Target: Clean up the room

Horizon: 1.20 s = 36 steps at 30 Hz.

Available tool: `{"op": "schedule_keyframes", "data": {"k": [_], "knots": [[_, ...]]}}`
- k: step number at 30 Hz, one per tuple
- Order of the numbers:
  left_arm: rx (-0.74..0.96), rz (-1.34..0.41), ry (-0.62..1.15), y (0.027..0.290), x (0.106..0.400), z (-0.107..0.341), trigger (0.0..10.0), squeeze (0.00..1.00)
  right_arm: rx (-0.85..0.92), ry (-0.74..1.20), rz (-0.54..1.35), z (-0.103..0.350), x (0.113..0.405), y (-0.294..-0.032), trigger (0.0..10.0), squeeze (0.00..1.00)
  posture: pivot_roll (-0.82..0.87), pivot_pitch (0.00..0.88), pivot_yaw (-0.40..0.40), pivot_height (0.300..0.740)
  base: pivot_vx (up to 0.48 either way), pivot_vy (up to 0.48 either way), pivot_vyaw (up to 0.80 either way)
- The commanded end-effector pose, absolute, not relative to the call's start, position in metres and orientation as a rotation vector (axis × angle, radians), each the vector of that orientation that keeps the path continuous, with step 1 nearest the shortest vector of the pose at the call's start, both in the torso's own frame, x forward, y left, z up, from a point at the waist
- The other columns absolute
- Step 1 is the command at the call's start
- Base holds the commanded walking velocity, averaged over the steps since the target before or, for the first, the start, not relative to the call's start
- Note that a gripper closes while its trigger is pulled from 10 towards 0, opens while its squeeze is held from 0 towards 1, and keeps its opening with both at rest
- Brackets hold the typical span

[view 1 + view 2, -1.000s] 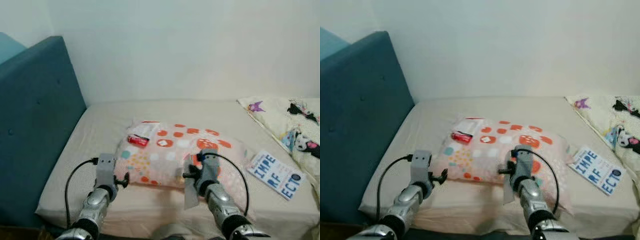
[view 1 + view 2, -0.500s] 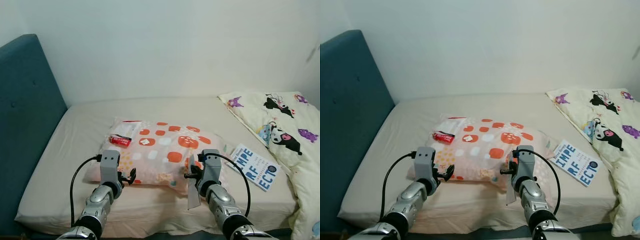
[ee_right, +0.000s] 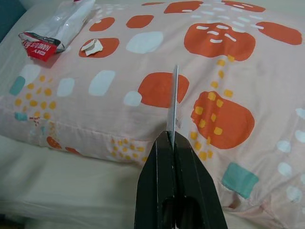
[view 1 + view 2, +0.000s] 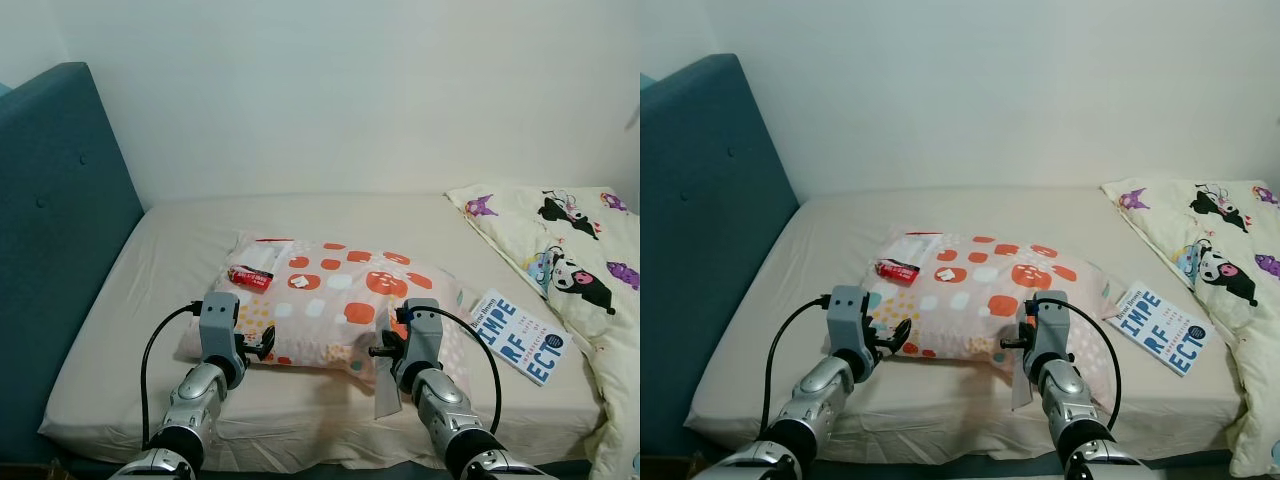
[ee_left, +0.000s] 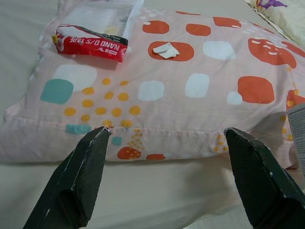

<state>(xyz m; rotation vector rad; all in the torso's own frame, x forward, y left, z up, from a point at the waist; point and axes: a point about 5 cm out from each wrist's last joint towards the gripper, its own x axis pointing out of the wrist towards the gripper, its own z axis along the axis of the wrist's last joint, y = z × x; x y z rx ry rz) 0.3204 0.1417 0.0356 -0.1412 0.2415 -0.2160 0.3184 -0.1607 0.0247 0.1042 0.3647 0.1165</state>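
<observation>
Since a moment ago my head has swung a little, so the headboard [image 4: 60,250] takes up more of my left and the whole bed sits shifted; the things on it lie as they did. My left end effector [image 5: 164,179] hovers spread wide at the near edge of the pillow [image 4: 335,305], touching nothing. My right end effector [image 3: 174,183] is still pressed together on a thin card [image 3: 174,102], seen edge-on, just over the pillow's near side; I can't read it. A red-and-clear packet [image 5: 93,36] and a small white scrap [image 5: 166,49] lie on the pillow. To my right a book [image 4: 520,335] rests on the beige mattress [image 4: 160,260], beside a cartoon-print blanket [image 4: 560,250]. A plain pale wall [image 4: 330,90] stands behind.
</observation>
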Motion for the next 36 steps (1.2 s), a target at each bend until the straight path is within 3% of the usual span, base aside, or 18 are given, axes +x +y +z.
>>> {"op": "schedule_keyframes", "data": {"k": [1, 16, 36], "knots": [[-0.145, -0.224, 0.216, 0.1402, 0.3221, 0.0394, 10.0, 0.0, 0.105, 0.376, 0.112, 0.023, 0.3173, -0.1618, 10.0, 0.0, -0.05, 0.011, -0.007, 0.74, 0.255, 0.0, 0.0], [-0.143, -0.227, 0.219, 0.1404, 0.3183, 0.0357, 10.0, 0.0, 0.101, 0.387, 0.118, 0.0209, 0.3158, -0.1607, 10.0, 0.0, -0.05, 0.012, -0.008, 0.74, 0.294, 0.0, 0.0], [-0.152, -0.233, 0.207, 0.1409, 0.3158, 0.0346, 10.0, 0.0, 0.099, 0.396, 0.132, 0.0182, 0.3137, -0.1568, 10.0, 0.0, -0.04, 0.006, -0.007, 0.74, 0.0, 0.0, 0.0]]}}
